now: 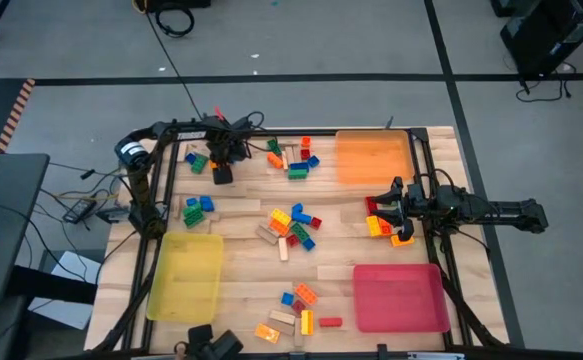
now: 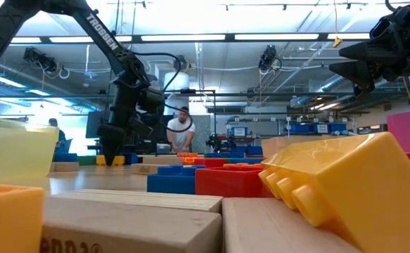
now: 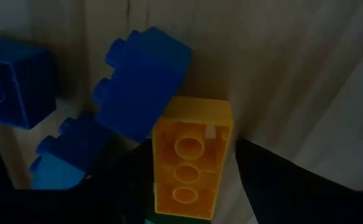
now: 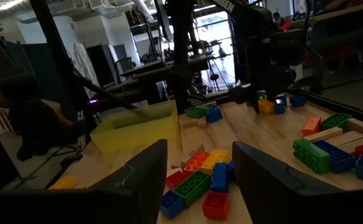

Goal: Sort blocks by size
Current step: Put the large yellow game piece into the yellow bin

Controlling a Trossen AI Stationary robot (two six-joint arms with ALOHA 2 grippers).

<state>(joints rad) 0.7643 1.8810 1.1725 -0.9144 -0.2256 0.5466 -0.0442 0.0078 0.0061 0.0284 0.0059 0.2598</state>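
Observation:
Many coloured and wooden blocks lie in clusters on the wooden table: at the far middle (image 1: pixel 291 158), the centre (image 1: pixel 291 225), the near middle (image 1: pixel 296 310), the left (image 1: pixel 198 208) and the right (image 1: pixel 379 225). My left gripper (image 1: pixel 221 172) points down at the far-left cluster. It is open, with a finger close on either side of a yellow brick (image 3: pixel 190 158) that lies on the table, hollow side toward the camera, beside blue bricks (image 3: pixel 141 84). My right gripper (image 1: pixel 386 205) is open and empty, above the right cluster.
A yellow tray (image 1: pixel 186 275) stands at the near left, an orange tray (image 1: pixel 373 157) at the far right and a red tray (image 1: pixel 399 297) at the near right. A dark frame rail (image 1: pixel 161 190) runs along the table's edges. People stand in the room beyond (image 2: pixel 182 130).

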